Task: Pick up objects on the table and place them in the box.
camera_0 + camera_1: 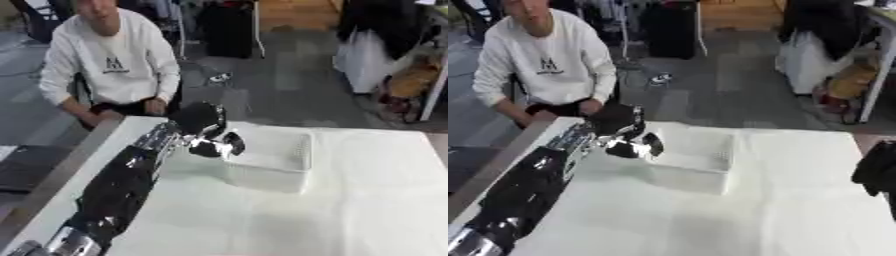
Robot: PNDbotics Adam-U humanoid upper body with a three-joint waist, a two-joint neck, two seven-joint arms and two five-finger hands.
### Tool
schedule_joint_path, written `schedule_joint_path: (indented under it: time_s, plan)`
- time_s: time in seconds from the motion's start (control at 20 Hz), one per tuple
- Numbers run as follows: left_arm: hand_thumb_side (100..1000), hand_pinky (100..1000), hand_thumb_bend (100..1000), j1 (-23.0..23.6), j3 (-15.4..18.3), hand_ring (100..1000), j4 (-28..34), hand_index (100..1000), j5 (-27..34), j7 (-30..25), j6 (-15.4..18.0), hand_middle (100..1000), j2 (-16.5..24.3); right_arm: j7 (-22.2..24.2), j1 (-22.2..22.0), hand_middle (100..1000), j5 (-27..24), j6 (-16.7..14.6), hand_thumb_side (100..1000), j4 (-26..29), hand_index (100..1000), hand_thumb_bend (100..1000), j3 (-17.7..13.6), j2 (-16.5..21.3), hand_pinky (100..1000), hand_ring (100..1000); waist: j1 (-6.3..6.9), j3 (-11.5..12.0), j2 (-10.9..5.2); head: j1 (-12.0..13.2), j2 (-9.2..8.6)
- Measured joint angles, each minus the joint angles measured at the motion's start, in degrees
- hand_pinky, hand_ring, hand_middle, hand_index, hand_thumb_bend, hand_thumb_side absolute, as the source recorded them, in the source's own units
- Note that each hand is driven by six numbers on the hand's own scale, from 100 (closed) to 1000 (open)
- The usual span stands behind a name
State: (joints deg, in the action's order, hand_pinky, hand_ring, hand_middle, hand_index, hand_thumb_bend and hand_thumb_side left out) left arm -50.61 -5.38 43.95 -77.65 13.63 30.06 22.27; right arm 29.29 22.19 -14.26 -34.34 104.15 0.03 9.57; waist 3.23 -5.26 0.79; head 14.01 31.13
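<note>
The worktop (pixel 367 200) is covered in white. It has a dark strip along its left edge. A white box (pixel 278 159) sits near the far edge, a bit left of the middle. The box is open on top. Its walls are low and pale, and I cannot tell if anything lies inside it.

The left arm (pixel 122 185) is black and shiny. It comes in from the near left corner and runs along the left side of the worktop up to the box. The left hand (pixel 210 135) is at the box's far left corner, over its left wall. The fingers (pixel 233 144) look curled and point roughly level toward the box. I cannot tell if they hold anything, because the hand is a dark blur there.

The right hand (pixel 878 172) shows only in the right eye view, as a dark shape at the right edge of the worktop. I cannot tell how its fingers are set.

I can make out no loose things to pick up on the white cover. There is a lot of open room on the worktop: the whole near half, and all the space from the box to the right edge. The only tight spot is the narrow strip between the box and the left edge, where the arm lies.
</note>
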Motion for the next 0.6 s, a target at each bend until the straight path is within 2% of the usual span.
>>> schedule_joint_path:
  time_s: [0.4,0.6]
  plan:
    - [676,100,100,-4.05,2.08,100,-6.61,154,-5.82,4.47,-1.92,137,-1.16,0.07,0.94,372,-0.27,0.07,880,0.30,485,100,0.02,-0.40,100,385,0.10,-1.49,1.32,0.66,-1.92]
    - [687,100,100,-5.55,2.39,100,-7.93,177,-7.42,5.35,-2.27,166,-1.86,0.29,0.99,371,-0.30,0.29,880,0.35,485,100,0.03,-0.56,100,385,0.32,-1.82,1.62,0.72,-2.03]
